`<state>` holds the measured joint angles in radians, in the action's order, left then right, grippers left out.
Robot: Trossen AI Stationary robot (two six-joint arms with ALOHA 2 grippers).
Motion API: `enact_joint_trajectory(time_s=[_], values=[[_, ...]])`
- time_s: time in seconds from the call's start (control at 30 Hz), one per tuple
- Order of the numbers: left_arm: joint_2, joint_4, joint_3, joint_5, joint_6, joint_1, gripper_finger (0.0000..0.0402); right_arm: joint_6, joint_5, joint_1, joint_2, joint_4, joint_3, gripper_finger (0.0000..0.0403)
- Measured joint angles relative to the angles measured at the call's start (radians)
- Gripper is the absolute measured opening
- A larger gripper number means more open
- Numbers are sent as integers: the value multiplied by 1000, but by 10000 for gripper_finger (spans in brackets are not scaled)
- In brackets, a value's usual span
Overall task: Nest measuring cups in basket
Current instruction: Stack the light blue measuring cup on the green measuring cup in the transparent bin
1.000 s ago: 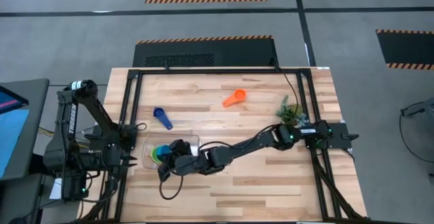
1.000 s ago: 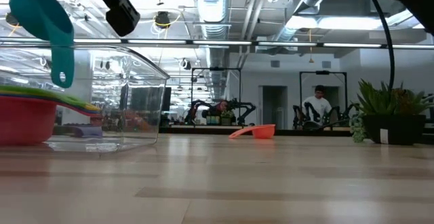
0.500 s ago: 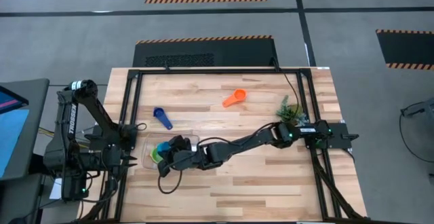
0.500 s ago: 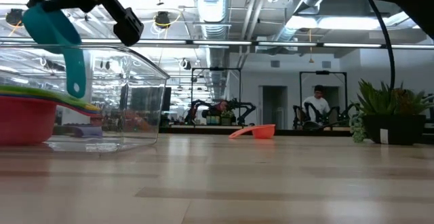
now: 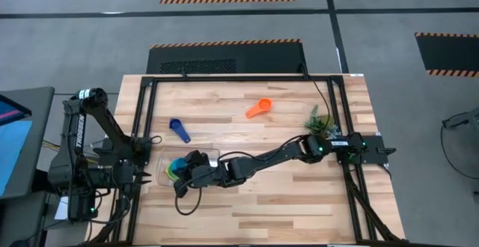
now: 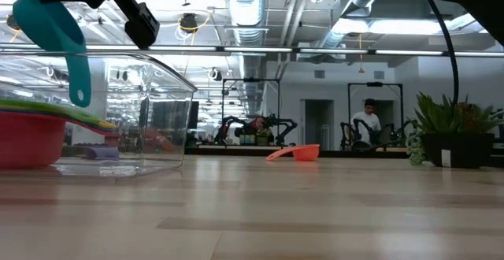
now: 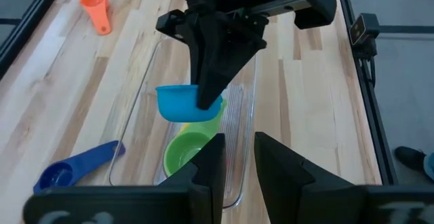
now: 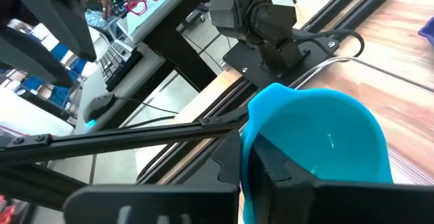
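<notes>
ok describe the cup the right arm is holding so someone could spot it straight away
Start at the clear basket near the table's left edge, with a stack of cups inside. Above that stack, the right gripper pinches a light blue cup by its rim. It is the only cup in the air; the dark blue cup and orange cup lie on the wood.

Bright overhead light, perhaps slight blur

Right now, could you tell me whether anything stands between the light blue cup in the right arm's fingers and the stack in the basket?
Nothing visible does. The right gripper holds the light blue cup above the nested cups in the basket, with only air between them.
</notes>
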<state>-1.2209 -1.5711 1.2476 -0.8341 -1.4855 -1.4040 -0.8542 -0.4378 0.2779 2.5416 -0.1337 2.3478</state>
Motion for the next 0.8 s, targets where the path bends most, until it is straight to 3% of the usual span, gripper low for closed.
enact_joint_trajectory(time_s=[0.33,0.5,0.67,0.8], values=[[0,0,0,0,-1,0,68,33,43,-17,0,7,0,40],[0,0,0,0,-1,0,68,94,49,-33,0,7,0,20],[0,0,0,0,-1,0,68,178,156,-53,0,6,0,10],[0,0,0,0,0,0,68,225,211,-66,0,-20,0,37]])
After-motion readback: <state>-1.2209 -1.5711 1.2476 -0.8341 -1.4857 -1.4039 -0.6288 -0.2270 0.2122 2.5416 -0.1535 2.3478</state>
